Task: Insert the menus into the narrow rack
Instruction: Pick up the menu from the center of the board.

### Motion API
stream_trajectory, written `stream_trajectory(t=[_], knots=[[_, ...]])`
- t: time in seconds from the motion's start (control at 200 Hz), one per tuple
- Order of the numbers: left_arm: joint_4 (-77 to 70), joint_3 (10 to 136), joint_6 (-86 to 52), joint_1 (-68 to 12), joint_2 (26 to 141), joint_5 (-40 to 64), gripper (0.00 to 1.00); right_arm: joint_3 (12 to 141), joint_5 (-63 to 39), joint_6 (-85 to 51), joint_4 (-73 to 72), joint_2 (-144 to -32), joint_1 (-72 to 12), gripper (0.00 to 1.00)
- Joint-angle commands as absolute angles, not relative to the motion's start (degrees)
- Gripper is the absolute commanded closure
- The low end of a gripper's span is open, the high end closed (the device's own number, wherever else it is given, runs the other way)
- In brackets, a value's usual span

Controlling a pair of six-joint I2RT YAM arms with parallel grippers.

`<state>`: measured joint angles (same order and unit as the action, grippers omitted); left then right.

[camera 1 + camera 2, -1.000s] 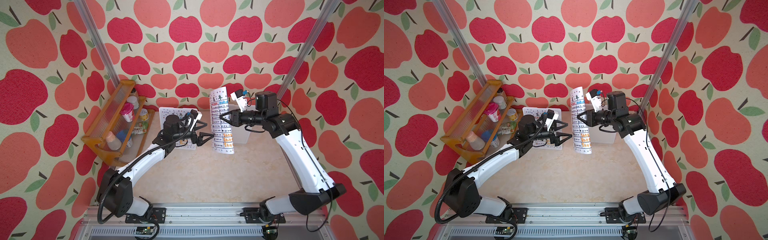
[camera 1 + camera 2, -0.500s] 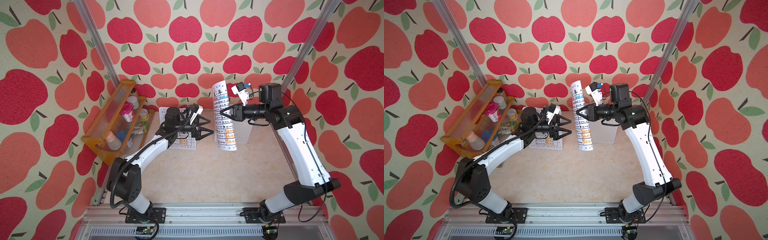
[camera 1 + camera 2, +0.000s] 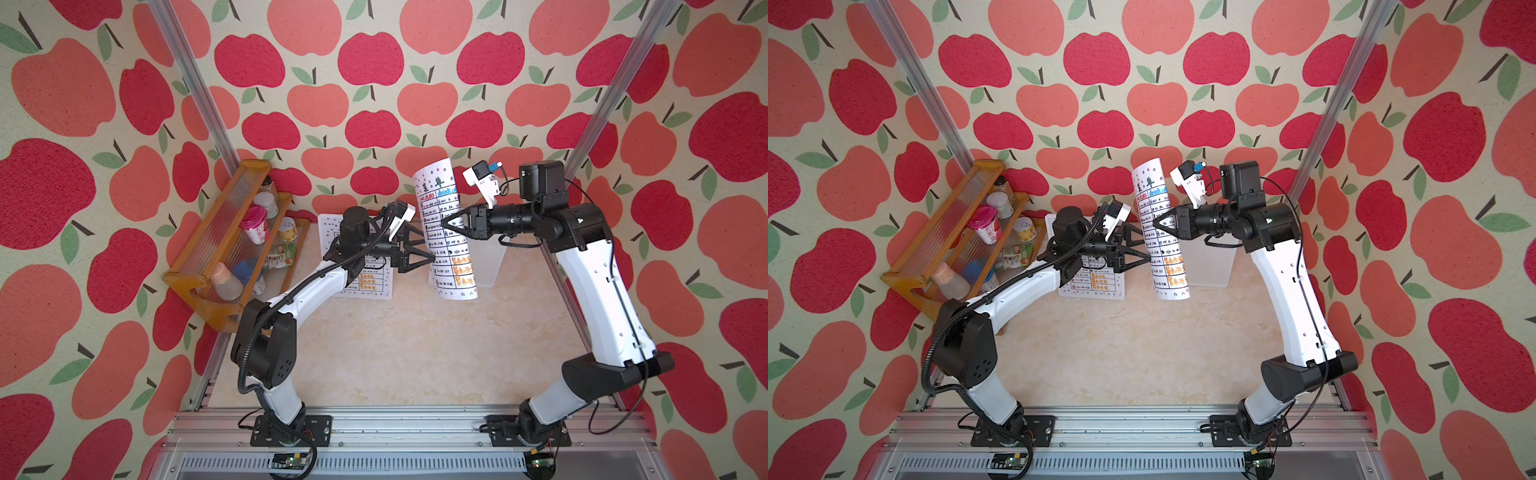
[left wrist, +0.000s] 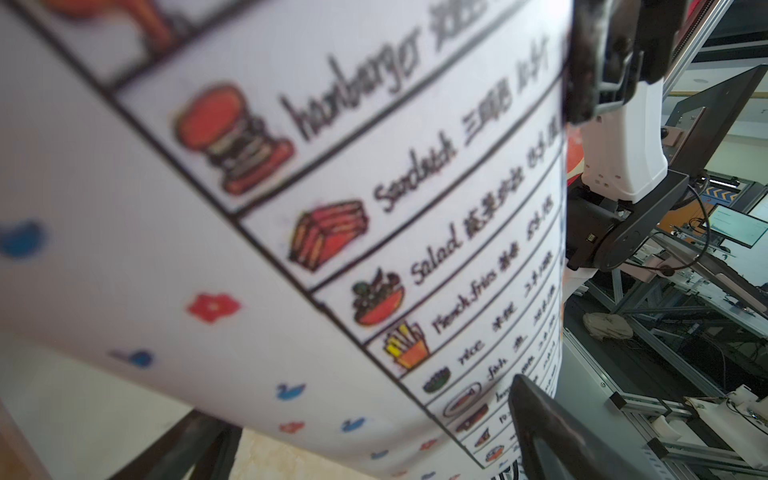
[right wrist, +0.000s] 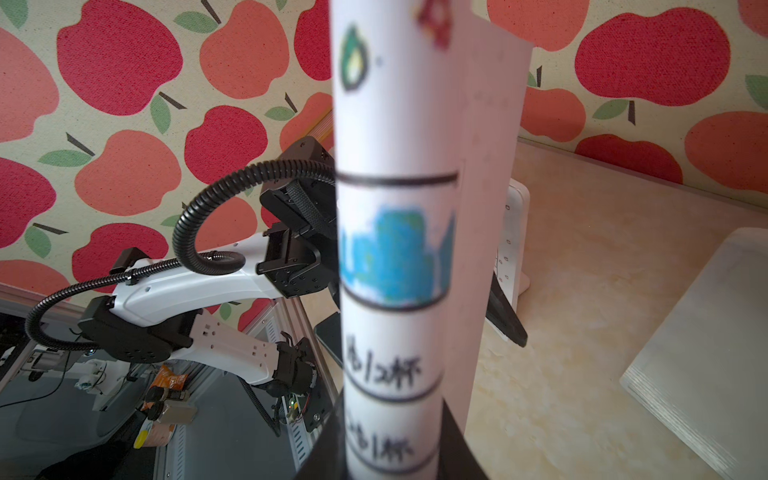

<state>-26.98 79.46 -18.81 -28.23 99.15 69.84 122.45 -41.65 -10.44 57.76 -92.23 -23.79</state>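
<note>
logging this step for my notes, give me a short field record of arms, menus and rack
right gripper: shut on the curled menu, held upright in the air
left gripper: open, beside the curled menu's lower part; contact unclear
flat menu: lying on the table under the left arm
narrow rack: translucent white, behind the curled menu; no menu seen in it
orange shelf: bottles and cups

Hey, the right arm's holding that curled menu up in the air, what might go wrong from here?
1. The held menu is curled and pinched by the right gripper alone; its bowed lower edge may catch on the translucent rack beyond it.
2. The left gripper stands wide open close beside the sheet; closing there might crease it or tug it loose.
</note>
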Motion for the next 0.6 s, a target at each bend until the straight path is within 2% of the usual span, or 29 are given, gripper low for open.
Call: stream_trajectory(t=[0.0, 0.345, 0.595], knots=[[-29.1, 80.2, -19.1, -28.2, 98.3, 71.8, 0.02, 124.8, -41.7, -8.7, 59.8, -93.9, -23.2, 0.74], [-25.4, 79.7, -16.9, -28.3, 96.0, 72.1, 0.22, 127.4, -40.2, -8.0, 61.2, -97.1, -21.8, 0.74], [-20.8, 77.8, -13.5, -27.0, 91.8, 70.9, 0.27, 127.5, -38.3, -6.8, 62.4, -98.8, -21.0, 0.74]])
